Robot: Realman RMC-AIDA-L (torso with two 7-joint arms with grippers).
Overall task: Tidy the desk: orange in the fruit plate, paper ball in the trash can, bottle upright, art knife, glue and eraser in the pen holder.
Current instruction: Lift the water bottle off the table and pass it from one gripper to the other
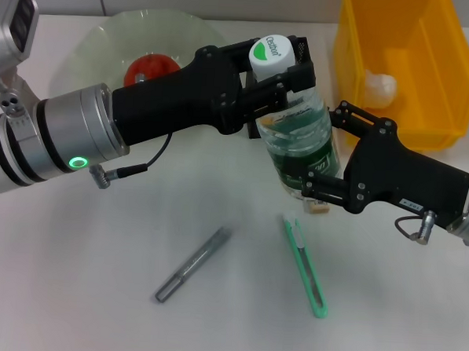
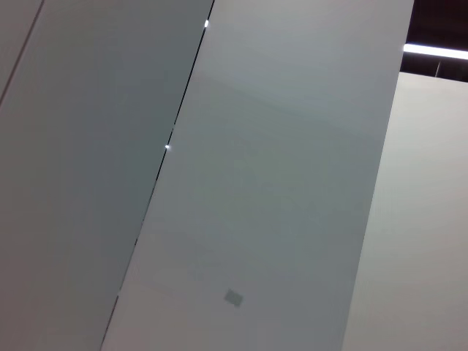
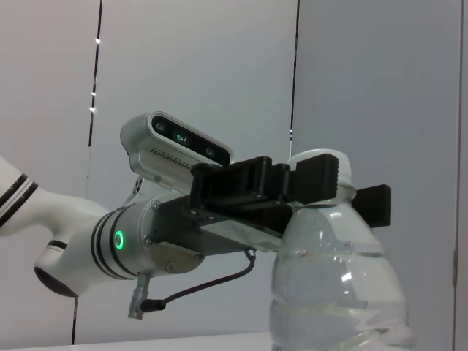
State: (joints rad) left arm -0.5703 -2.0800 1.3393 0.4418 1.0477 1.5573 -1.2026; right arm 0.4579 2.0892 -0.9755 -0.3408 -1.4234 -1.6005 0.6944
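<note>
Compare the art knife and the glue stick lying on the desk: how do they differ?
The art knife is mint green and flat-bodied; the glue is grey and cylindrical. In the head view the knife lies to the right, its far end leaning left, while the glue slants the opposite way. Both are slim, similar in length, flat on the desk, untouched by either gripper.

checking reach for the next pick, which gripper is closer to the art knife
Right. The right gripper sits at the bottle's base, just above the art knife; the left gripper grips the bottle neck, farther back.
</note>
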